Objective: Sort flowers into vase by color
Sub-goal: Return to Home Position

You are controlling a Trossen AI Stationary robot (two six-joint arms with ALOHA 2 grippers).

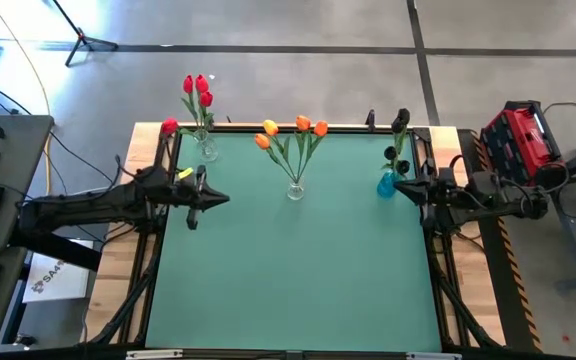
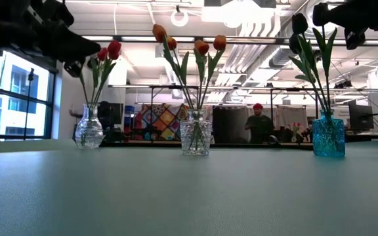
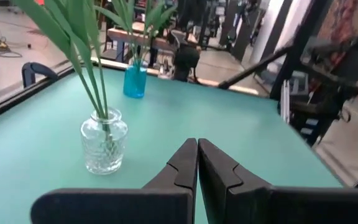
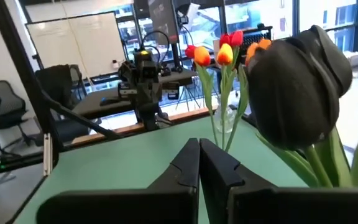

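1. Broadly, a green table (image 1: 298, 270), with one arm at each side edge, both held above the surface.
2. Left gripper (image 1: 218, 198): over the left edge, near the left clear vase (image 1: 207, 150). Jaws pressed together, nothing between them.
3. Right gripper (image 1: 405, 187): over the right edge, just beside the blue vase (image 1: 387, 185). Jaws closed, empty.
4. Vases stand apart in a row near the far edge, with the middle clear vase (image 1: 296, 189) between the other two.
5. Flowers, sorted: red tulips (image 1: 198, 90) in the left clear vase, orange and yellow tulips (image 1: 293, 128) in the middle one, dark tulips (image 1: 400, 125) in the blue one.
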